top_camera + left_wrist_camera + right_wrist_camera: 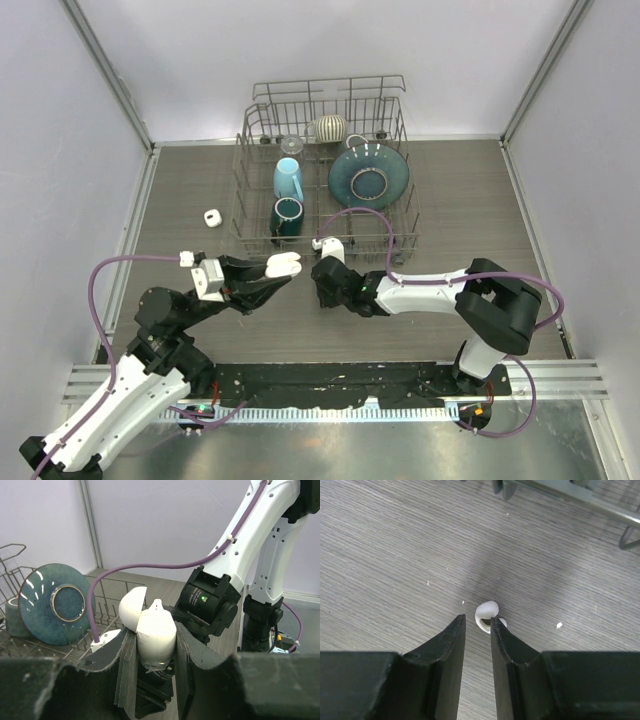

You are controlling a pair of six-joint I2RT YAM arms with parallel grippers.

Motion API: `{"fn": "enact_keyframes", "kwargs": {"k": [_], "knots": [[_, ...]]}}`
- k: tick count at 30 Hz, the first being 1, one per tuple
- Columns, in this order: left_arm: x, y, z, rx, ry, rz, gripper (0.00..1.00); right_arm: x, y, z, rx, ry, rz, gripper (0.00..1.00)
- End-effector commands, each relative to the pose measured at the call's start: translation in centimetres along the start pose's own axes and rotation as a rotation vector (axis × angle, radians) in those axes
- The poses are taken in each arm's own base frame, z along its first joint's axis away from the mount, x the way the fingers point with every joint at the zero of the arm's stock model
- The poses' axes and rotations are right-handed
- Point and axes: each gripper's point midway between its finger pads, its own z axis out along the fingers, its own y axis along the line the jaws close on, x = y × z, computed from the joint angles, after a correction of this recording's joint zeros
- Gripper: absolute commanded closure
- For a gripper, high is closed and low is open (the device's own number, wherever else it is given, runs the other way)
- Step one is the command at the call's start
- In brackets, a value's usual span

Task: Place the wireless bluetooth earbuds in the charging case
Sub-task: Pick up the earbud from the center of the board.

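Left pincer (154, 630) clamping charging case (156, 642), right pincer (476, 620) narrowly parted beside earbud (486, 611), grey wood-grain table (395, 555), pale walls (350, 50)

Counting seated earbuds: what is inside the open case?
The case, clamped in the left gripper, shows only its outer shell and flipped-back lid. A small white tip pokes above its rim, possibly an earbud. The cavity itself faces away, hidden.

Top view: a rack (325, 92) stands on the desk (200, 190) at upper centre. In it, a plate (369, 177) sits right, a cup (288, 178) left, and a mug (286, 216) below the cup. A small item (212, 218) lies left of the rack. Below, at centre, the left gripper (275, 268) holds the case (156, 632). The right gripper (477, 622) is just to its right, with an earbud (486, 612) on the desk at its tips.
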Motion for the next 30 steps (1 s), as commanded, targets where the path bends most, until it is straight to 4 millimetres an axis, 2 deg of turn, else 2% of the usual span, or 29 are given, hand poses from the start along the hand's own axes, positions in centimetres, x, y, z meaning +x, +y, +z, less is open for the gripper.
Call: {"fn": "enact_keyframes", "kwargs": {"k": [1,17,20,21,28,30], "knots": [[-0.6,0.2,0.2,-0.005,-0.027,0.009,1.00,-1.8,-0.3,-0.3,0.053,-0.060,-0.015,0.68],[-0.1,0.2,0.3,-0.004,-0.017,-0.001,1.00,-1.2,-1.3,0.1,0.102,-0.044,-0.051,0.68],[-0.2,0.2,0.3,-0.006,-0.019,0.000,1.00,-1.4,-1.6,0.0,0.121,-0.052,-0.054,0.73],[-0.1,0.3,0.3,-0.007,-0.016,0.000,1.00,-1.5,-1.7,0.0,0.125,-0.052,-0.050,0.78],[0.3,0.4,0.5,-0.008,-0.006,-0.003,1.00,-1.5,-2.2,-0.1,0.155,-0.054,-0.045,0.83],[0.4,0.5,0.5,-0.012,-0.001,-0.004,1.00,-1.4,-2.3,-0.1,0.161,-0.052,-0.046,0.92]]}}
